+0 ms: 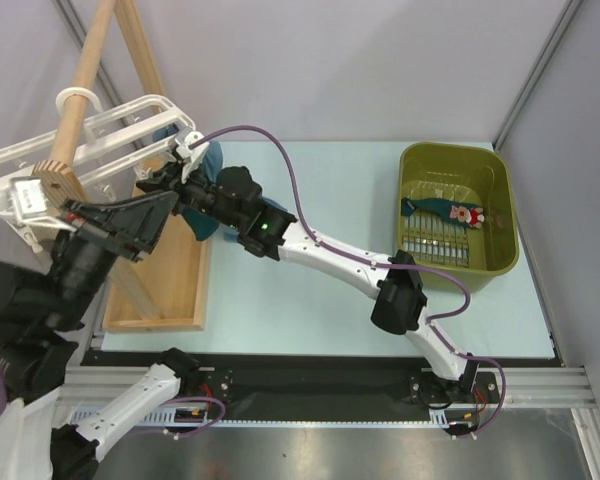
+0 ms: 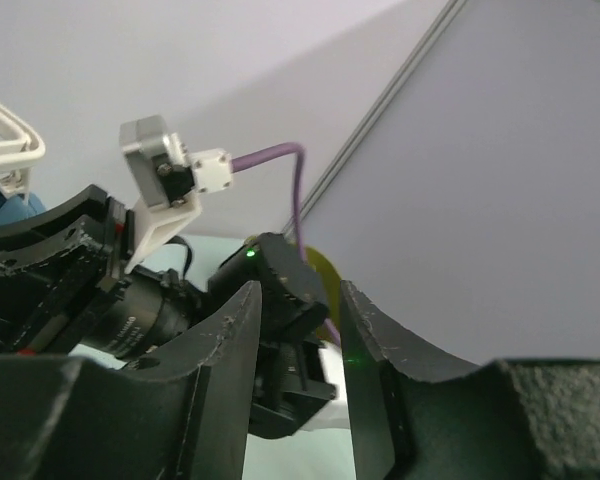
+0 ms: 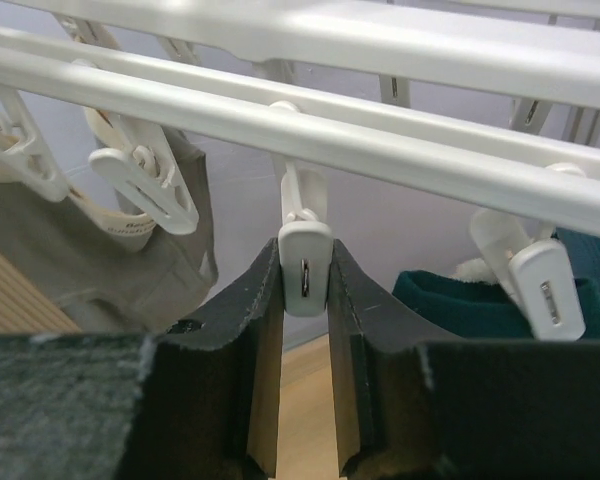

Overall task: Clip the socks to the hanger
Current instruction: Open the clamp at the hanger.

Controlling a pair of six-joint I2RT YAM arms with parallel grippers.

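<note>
The white hanger (image 1: 130, 125) hangs from the wooden pole at the upper left. My right gripper (image 3: 305, 270) is under the hanger's bars (image 3: 400, 150), shut on one small dangling white clip (image 3: 306, 262). A dark teal sock (image 3: 460, 300) hangs just to its right, and a grey sock (image 3: 130, 265) hangs from a clip on its left. My left gripper (image 2: 300, 320) is open with nothing between its fingers, close beside the right wrist (image 2: 280, 290). From above, the right gripper (image 1: 158, 182) and left gripper (image 1: 152, 212) meet below the hanger. Another teal sock with a red-and-white motif (image 1: 450, 212) lies in the basket.
The wooden A-frame rack's pole (image 1: 80, 90) and its base tray (image 1: 165, 295) stand at the left. An olive-green basket (image 1: 505, 215) sits at the right of the pale table. Grey walls close the back and right sides.
</note>
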